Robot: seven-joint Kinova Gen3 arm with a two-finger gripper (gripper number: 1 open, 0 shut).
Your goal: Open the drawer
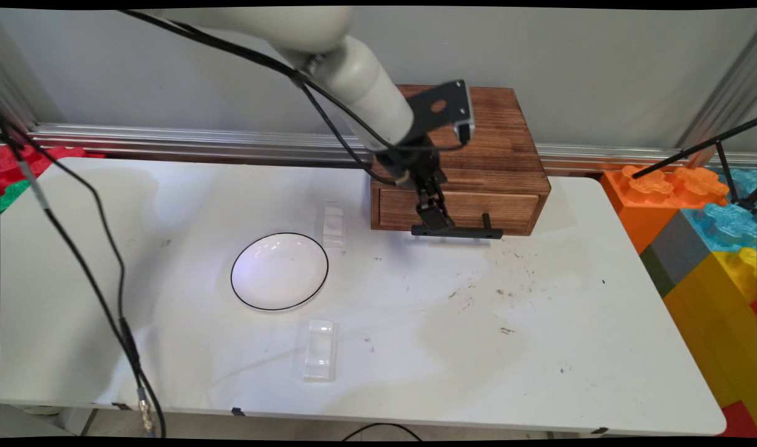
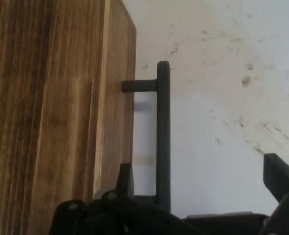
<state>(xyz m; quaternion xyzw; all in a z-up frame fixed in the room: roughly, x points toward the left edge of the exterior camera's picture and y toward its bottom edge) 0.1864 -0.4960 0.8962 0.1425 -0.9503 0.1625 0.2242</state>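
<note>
A dark wooden box (image 1: 484, 133) stands at the back of the white table (image 1: 540, 347), with one drawer (image 1: 515, 208) in its front. The drawer's black bar handle (image 1: 462, 233) sticks out toward the table's near side. My gripper (image 1: 436, 218) hangs at a slant in front of the drawer, at the left part of the handle. In the hand view the handle (image 2: 163, 132) runs between my fingers, close to the left finger (image 2: 126, 177), while the right finger (image 2: 279, 171) stands far off. The gripper (image 2: 202, 169) is open above the bar, and the drawer front (image 2: 117, 98) looks closed.
A white bowl with a black rim (image 1: 279, 271) lies left of the box. One clear plastic block (image 1: 333, 226) lies by the bowl's far edge and another (image 1: 320, 349) nearer the front. Big coloured blocks (image 1: 695, 217) stand off the table's right end. Black cables (image 1: 99, 273) hang at left.
</note>
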